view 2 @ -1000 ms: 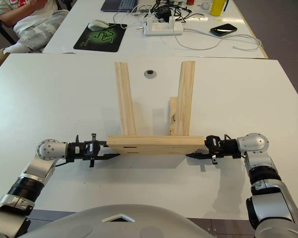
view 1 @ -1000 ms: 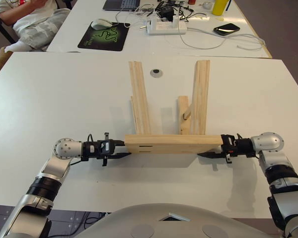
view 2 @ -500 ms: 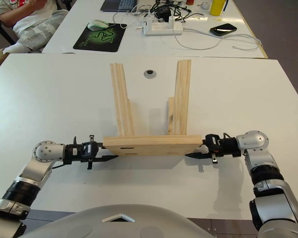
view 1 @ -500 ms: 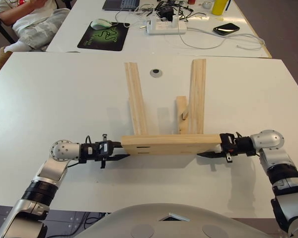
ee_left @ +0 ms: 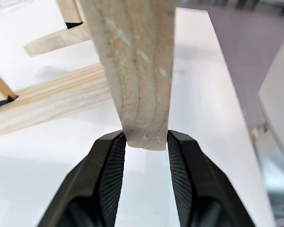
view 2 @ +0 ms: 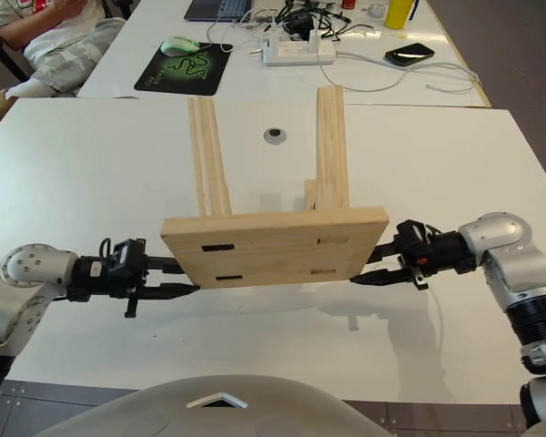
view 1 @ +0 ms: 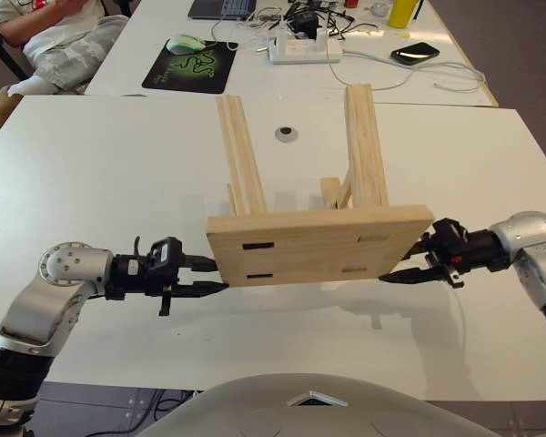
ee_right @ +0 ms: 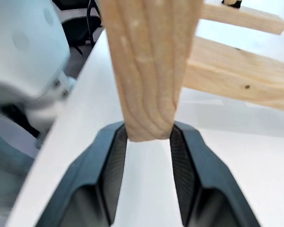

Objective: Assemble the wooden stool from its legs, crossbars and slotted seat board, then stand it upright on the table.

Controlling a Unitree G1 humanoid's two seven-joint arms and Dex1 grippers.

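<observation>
Two black two-fingered grippers clamp a pale wooden stool (view 2: 273,238) by the short ends of its rectangular seat board (view 1: 318,246): the left gripper (view 1: 214,275) pinches the left end and the right gripper (view 1: 405,262) the right. The board shows two dark slots, tilts toward the robot and is raised over the white table (view 1: 91,182), with its shadow beneath. Paired legs (view 1: 241,155) run toward the table's far edge, with a short crossbar (view 1: 332,193) between them. Bare tabletop spreads wide on both sides.

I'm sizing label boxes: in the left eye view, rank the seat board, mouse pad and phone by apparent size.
1. seat board, helped by being nearest the camera
2. mouse pad
3. phone
</observation>
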